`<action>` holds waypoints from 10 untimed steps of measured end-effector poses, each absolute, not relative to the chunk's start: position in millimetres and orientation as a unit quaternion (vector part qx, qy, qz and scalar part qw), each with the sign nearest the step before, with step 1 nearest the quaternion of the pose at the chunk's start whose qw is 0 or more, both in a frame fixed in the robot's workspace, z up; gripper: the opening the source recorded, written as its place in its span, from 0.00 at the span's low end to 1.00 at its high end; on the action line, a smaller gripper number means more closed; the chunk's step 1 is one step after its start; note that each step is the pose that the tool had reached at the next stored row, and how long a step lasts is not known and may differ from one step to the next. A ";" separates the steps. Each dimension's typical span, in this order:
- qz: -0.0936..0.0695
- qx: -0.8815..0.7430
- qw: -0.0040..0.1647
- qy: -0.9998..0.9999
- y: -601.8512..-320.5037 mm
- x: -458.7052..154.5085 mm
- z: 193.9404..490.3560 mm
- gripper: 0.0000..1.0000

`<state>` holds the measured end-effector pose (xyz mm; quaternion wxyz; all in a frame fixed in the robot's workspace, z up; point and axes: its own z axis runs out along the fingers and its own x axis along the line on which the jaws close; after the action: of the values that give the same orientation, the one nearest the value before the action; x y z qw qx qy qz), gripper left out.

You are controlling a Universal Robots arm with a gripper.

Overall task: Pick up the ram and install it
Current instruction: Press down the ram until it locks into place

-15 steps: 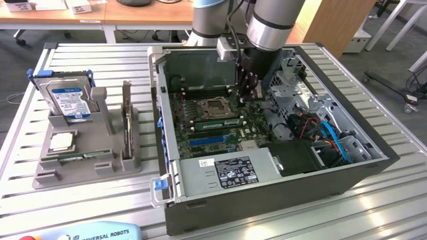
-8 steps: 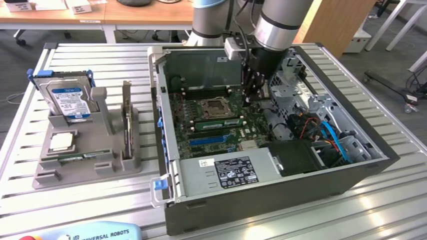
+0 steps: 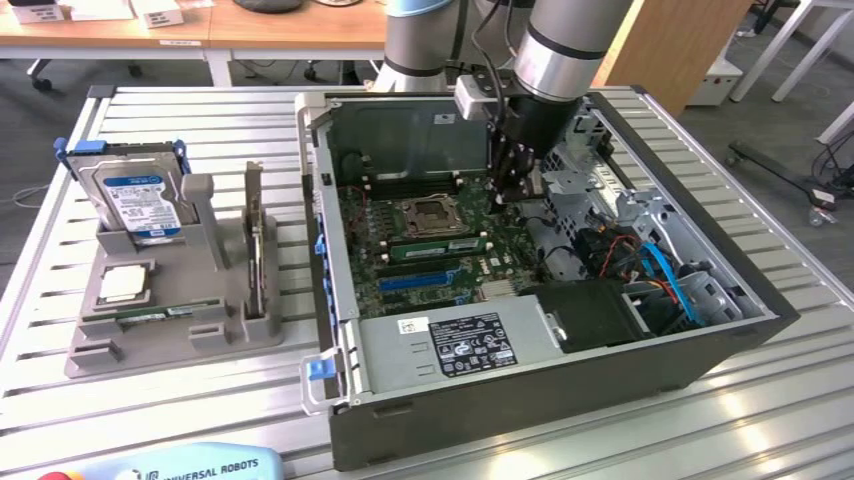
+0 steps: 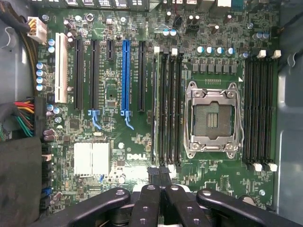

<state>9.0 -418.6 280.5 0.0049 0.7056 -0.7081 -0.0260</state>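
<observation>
Gripper is hanging inside the open PC case. Its fingers are pressing together with nothing between them, tips at the end of the memory slots; can't tell if they're touching.

The ram is standing in a slot at 6 o'clock of the empty CPU socket, exterior view. Crowding it are the power supply at 6 and the cable bundle at 3.

At 9 o'clock of the case, a grey fixture is holding a hard drive, an upright card, a silver chip and another green stick.

Everything is sitting on a slatted aluminium table. Wooden desks are standing behind at 12.
</observation>
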 end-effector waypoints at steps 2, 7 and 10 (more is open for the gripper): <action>-0.026 0.706 0.005 -0.708 -418.6 9.0 279.1 0.10; -0.026 0.706 0.005 -0.708 -418.6 9.1 274.4 0.10; -0.026 0.706 0.005 -0.708 -418.6 9.1 271.6 0.10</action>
<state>9.1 -418.6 271.6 0.0049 0.7056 -0.7081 -0.0260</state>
